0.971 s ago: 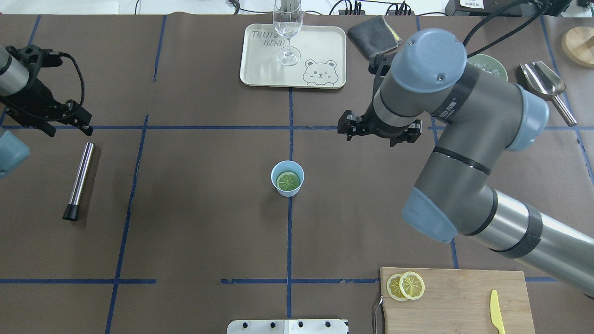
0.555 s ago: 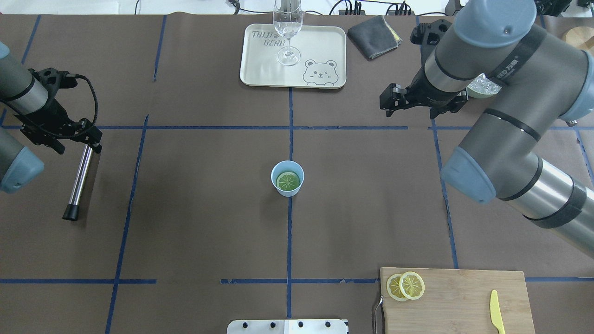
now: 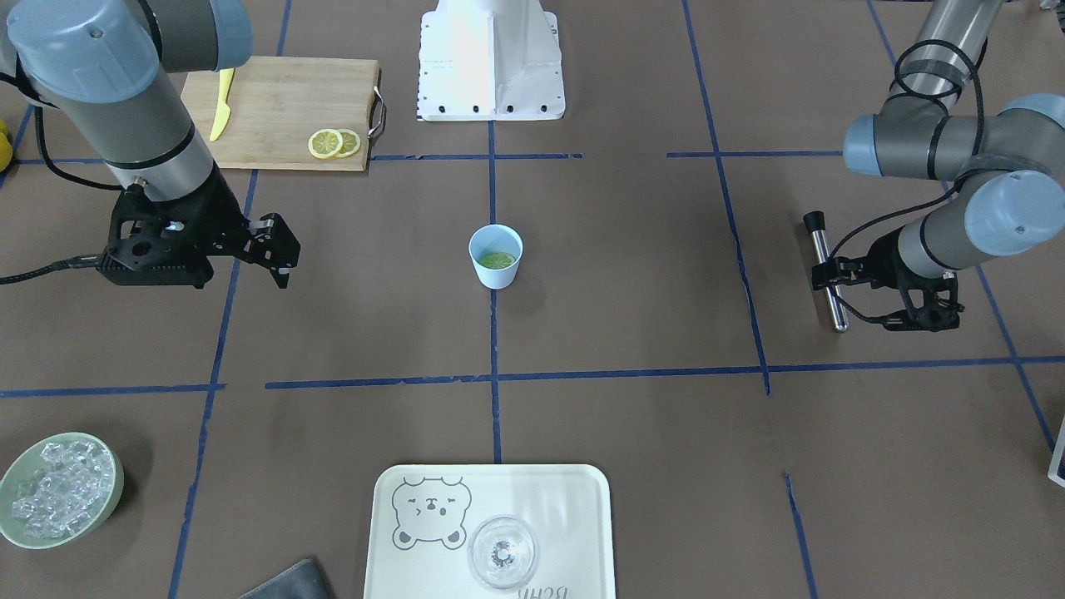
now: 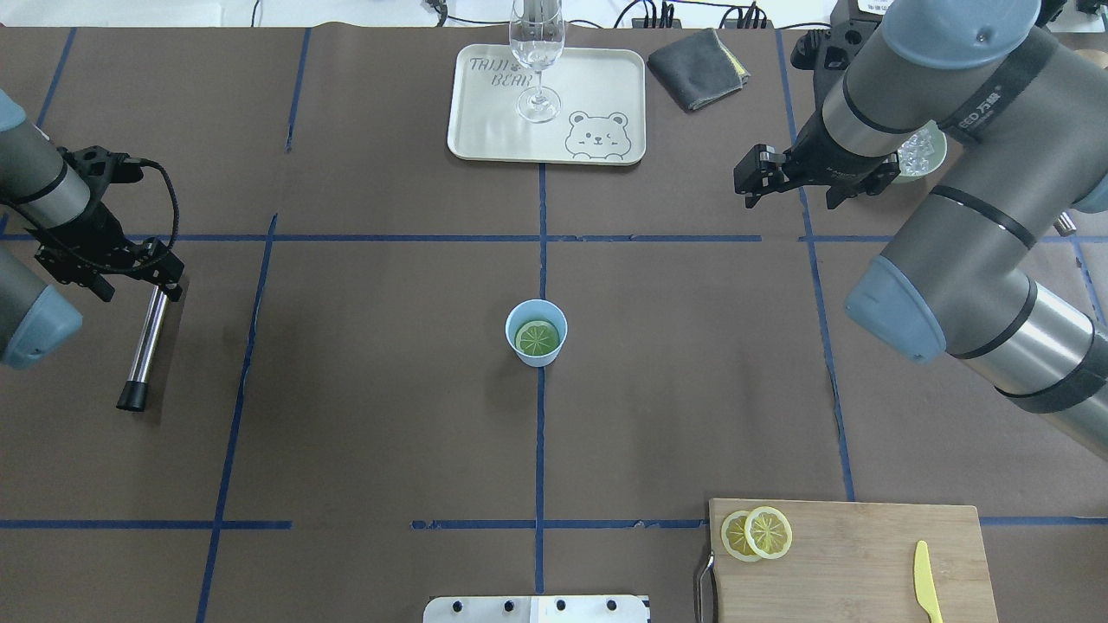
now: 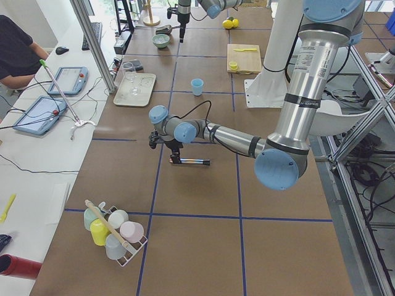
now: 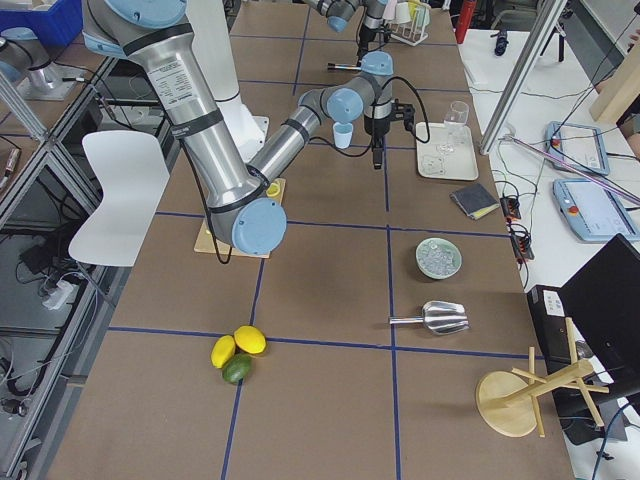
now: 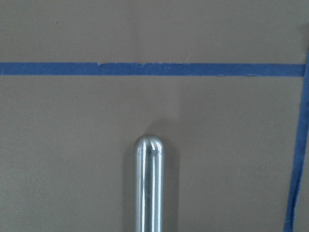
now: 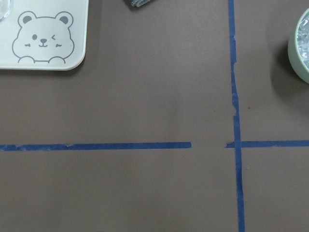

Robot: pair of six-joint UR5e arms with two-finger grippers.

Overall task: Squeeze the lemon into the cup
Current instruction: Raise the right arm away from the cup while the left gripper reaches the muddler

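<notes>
The light blue cup point(image 4: 537, 333) stands at the table's middle, also in the front view point(image 3: 496, 258). One lemon slice point(image 4: 537, 337) lies flat inside it. Two more slices point(image 4: 757, 533) overlap on the cutting board. My right gripper point(image 4: 746, 183) is open and empty, far to the cup's right and beyond it, near the green ice bowl. My left gripper point(image 4: 173, 279) is open at the far left, over the top end of a steel rod point(image 4: 145, 342). The left wrist view shows only the rod's rounded end point(image 7: 148, 183) on the table.
A cream bear tray point(image 4: 597, 86) with a clear glass point(image 4: 537, 52) sits at the far middle, a grey cloth point(image 4: 699, 56) to its right. The ice bowl point(image 3: 58, 491) is beside the right arm. The wooden cutting board point(image 4: 866, 554) holds a yellow knife point(image 4: 926, 581).
My right arm has swung away from the cup, to the right and toward the far edge. My left gripper has moved back and down to the rod's top end.
</notes>
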